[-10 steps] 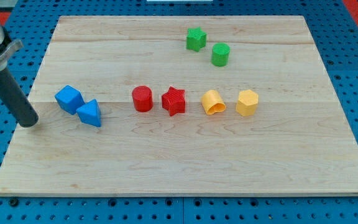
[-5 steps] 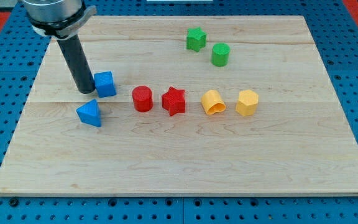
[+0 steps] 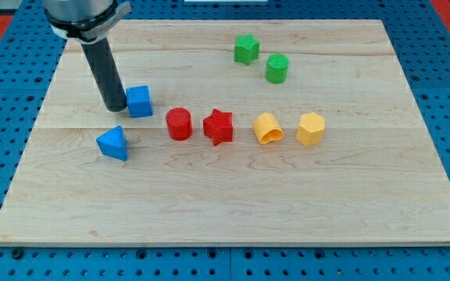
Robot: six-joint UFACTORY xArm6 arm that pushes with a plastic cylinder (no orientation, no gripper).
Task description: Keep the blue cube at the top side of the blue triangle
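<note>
The blue cube (image 3: 139, 101) sits on the wooden board (image 3: 233, 203), up and a little to the right of the blue triangle (image 3: 113, 143), with a small gap between them. My tip (image 3: 116, 106) is at the cube's left side, touching or nearly touching it, and above the triangle. The dark rod rises from the tip toward the view's top left.
A red cylinder (image 3: 179, 123) stands right of the blue cube, then a red star (image 3: 218, 126), a yellow arch-like block (image 3: 268, 128) and a yellow block (image 3: 311, 129) in a row. A green star (image 3: 246, 49) and a green cylinder (image 3: 277, 69) lie near the top.
My tip swept from the board's left edge to the cube's left side, pushing the cube right and up, away from the triangle. The triangle stayed roughly in place.
</note>
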